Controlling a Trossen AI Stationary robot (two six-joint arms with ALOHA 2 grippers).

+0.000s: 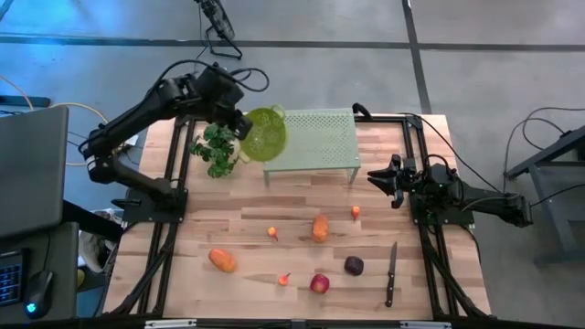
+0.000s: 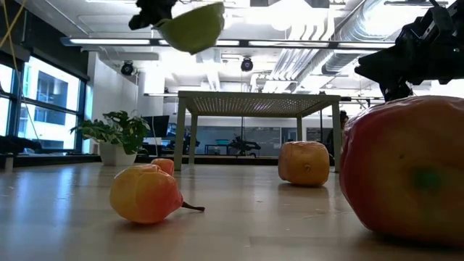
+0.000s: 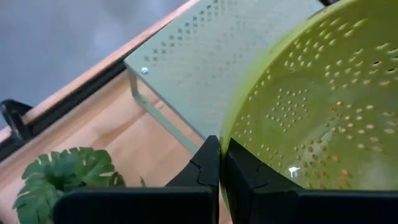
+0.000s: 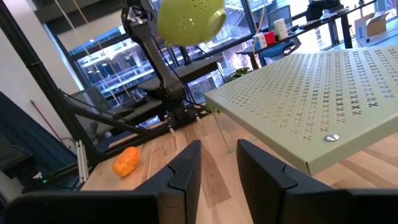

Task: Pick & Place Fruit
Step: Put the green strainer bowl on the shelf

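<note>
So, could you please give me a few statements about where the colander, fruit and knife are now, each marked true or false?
1. The left claw holds the green colander up off the table. True.
2. The right claw grips the red apple. False: it holds nothing and the apple lies on the table.
3. The knife lies on the perforated stand. False: it lies on the table by the dark plum.
4. The leafy plant sits beside the colander. True.
</note>
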